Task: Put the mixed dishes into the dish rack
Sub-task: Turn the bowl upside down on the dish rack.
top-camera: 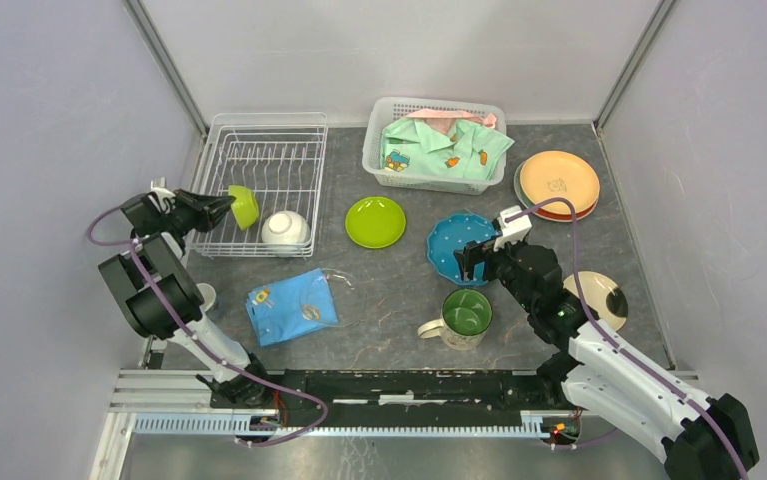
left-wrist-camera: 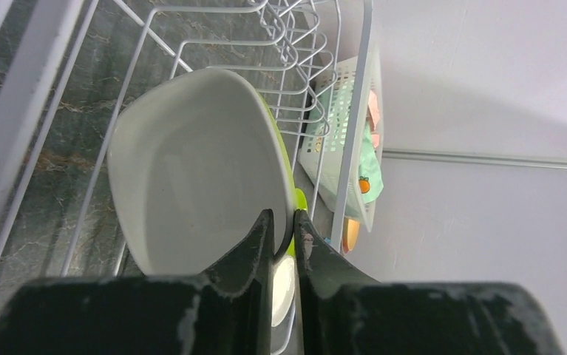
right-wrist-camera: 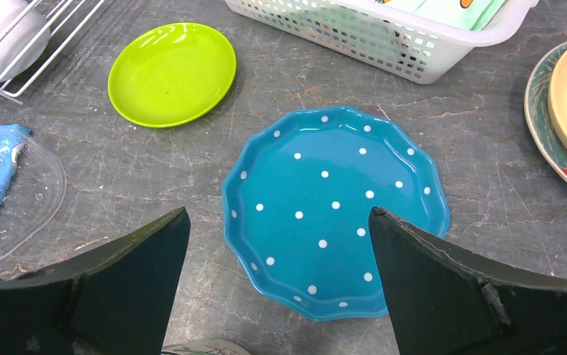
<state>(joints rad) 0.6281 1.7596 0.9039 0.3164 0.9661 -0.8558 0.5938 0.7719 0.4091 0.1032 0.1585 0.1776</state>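
The white wire dish rack [top-camera: 259, 150] stands at the back left. In it a bowl [top-camera: 246, 207], green outside and white inside [left-wrist-camera: 191, 170], stands on edge among the tines. My left gripper [left-wrist-camera: 284, 222] straddles its rim, jaws only slightly apart, with a thin gap on the inner side. A white bowl [top-camera: 285, 228] lies in the rack's near corner. My right gripper [right-wrist-camera: 280, 214] hovers wide open over the blue dotted scalloped plate [right-wrist-camera: 335, 200], holding nothing. On the table lie a lime-green plate [top-camera: 376, 221], a green-lined mug [top-camera: 464, 316], stacked orange and red plates [top-camera: 558, 183] and a cream plate [top-camera: 599, 298].
A white latticed basket [top-camera: 379, 160] with green clothing sits behind the plates. A folded blue cloth [top-camera: 291, 305] in clear wrap lies near the left arm. A small cup [top-camera: 206, 296] shows beside the left arm's elbow. Grey walls close in the table.
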